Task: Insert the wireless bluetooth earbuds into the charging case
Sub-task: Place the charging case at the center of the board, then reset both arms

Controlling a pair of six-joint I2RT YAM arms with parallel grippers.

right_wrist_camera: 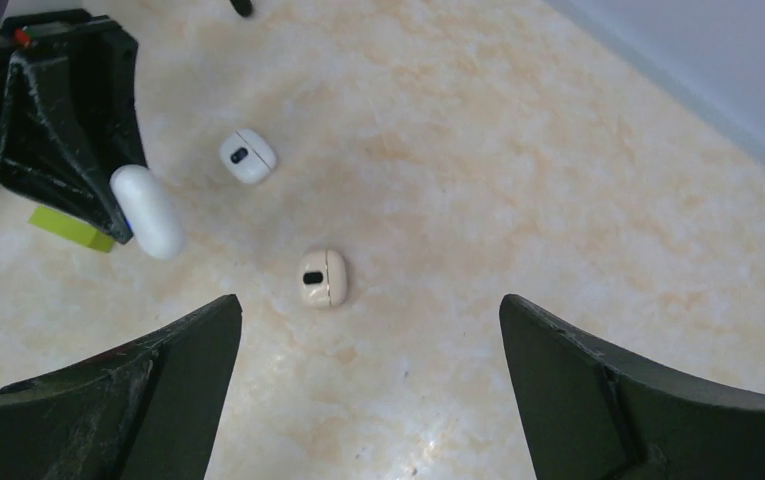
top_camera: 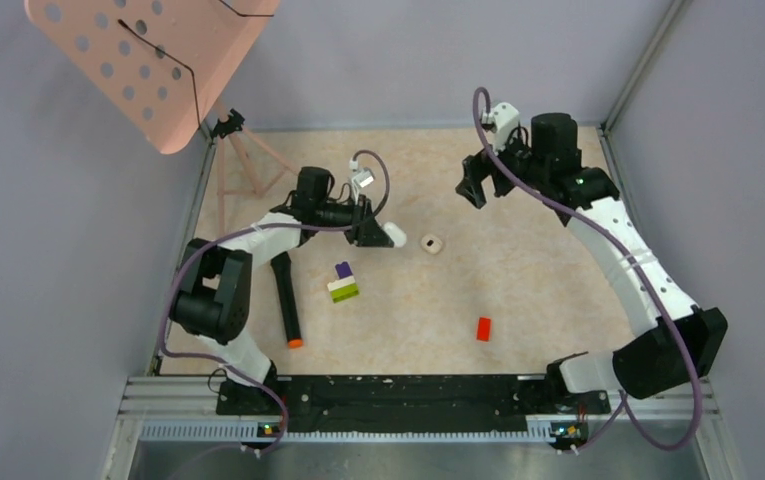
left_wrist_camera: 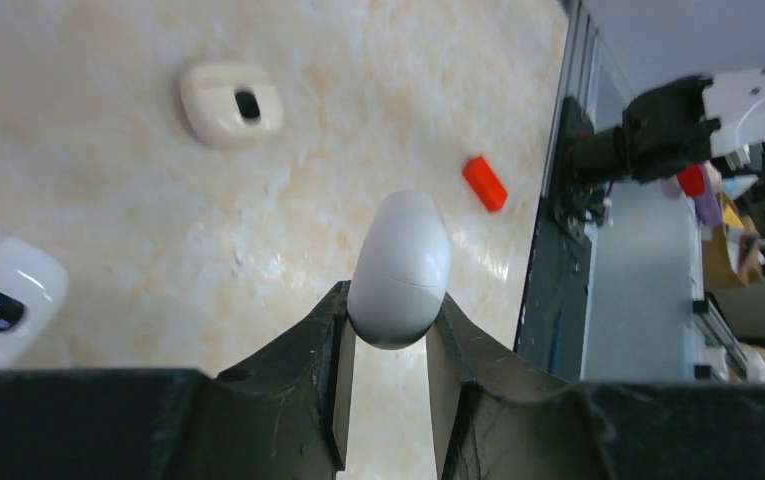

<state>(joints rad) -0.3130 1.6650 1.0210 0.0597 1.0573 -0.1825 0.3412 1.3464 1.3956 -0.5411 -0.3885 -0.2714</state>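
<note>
Your left gripper (left_wrist_camera: 390, 312) is closed narrow on a smooth white charging case (left_wrist_camera: 399, 255), its two black fingers (left_wrist_camera: 333, 340) pinching the rounded lower end while the rest of the pebble-shaped shell juts out above the marbled table (top_camera: 548, 290). The case hangs clear of the surface, its seam line showing just above the fingertips.

Your right gripper (right_wrist_camera: 368, 305) stands spread wide and holds nothing, hovering over the far half of the table and looking down on a cream case (right_wrist_camera: 323, 278) with a dark slot in its side. That cream case lies flat on the table, just beside the held one. A second white case (right_wrist_camera: 248, 156), marked with a dark oval, lies on the table close to the left gripper.

The earbuds themselves cannot be made out in any view.

Nearer you, a red brick (top_camera: 483, 328) lies alone on the right of centre, a small stack of purple, white and green bricks (top_camera: 343, 283) sits below the left gripper, and a black microphone (top_camera: 286, 300) with an orange tip lies by the left arm.
</note>
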